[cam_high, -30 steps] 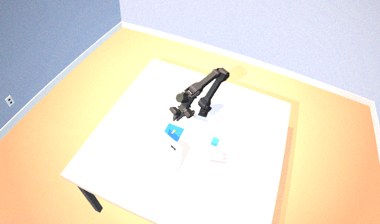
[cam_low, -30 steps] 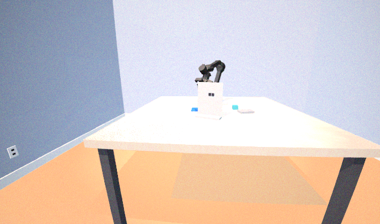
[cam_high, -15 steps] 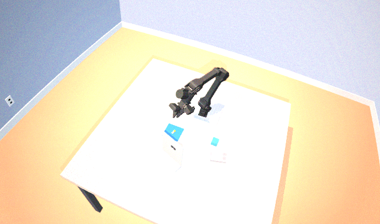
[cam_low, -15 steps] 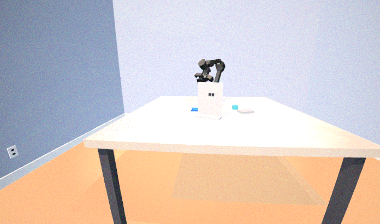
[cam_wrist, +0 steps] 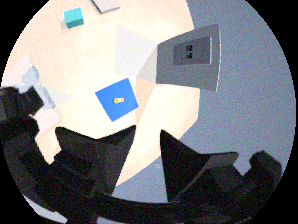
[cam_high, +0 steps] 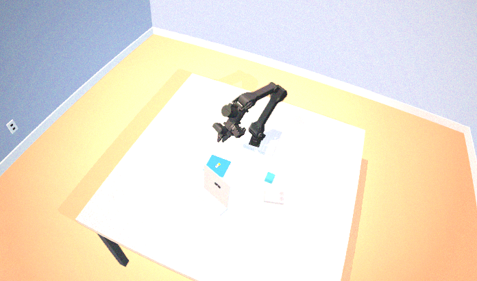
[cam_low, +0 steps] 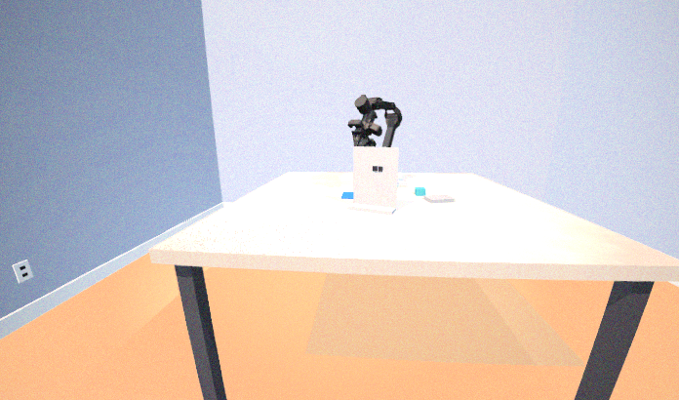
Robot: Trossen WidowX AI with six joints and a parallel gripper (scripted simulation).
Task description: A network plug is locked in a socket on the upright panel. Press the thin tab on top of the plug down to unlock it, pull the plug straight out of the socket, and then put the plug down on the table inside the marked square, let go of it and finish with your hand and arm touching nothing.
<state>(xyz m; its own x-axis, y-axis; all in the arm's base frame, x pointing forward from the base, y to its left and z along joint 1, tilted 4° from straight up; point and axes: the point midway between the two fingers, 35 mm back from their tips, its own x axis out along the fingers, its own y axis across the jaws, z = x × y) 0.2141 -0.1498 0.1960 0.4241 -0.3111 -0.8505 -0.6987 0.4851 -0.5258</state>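
The plug (cam_high: pixel 217 164) (cam_wrist: pixel 118 100), small, yellow and white, lies on the blue marked square (cam_high: pixel 223 170) (cam_low: pixel 347 195) (cam_wrist: pixel 126 87), near its middle and inside its edges. The upright panel (cam_high: pixel 214 192) (cam_low: pixel 377 191) (cam_wrist: pixel 167 75) stands beside the square. Its socket (cam_wrist: pixel 189 51) shows two dark openings and no plug in it. My gripper (cam_high: pixel 221 140) (cam_wrist: pixel 148 130) is open, with nothing between its fingers. It hangs above the table, apart from the plug, the square and the panel. In the exterior view the panel's top edge hides the lowest part of the gripper.
A teal cube (cam_high: pixel 269 177) (cam_low: pixel 419 191) (cam_wrist: pixel 74 18) sits to one side of the panel. A flat pale block (cam_high: pixel 273 197) (cam_low: pixel 439 198) (cam_wrist: pixel 106 5) lies close by the cube. The arm's base (cam_high: pixel 255 141) stands behind them on the table.
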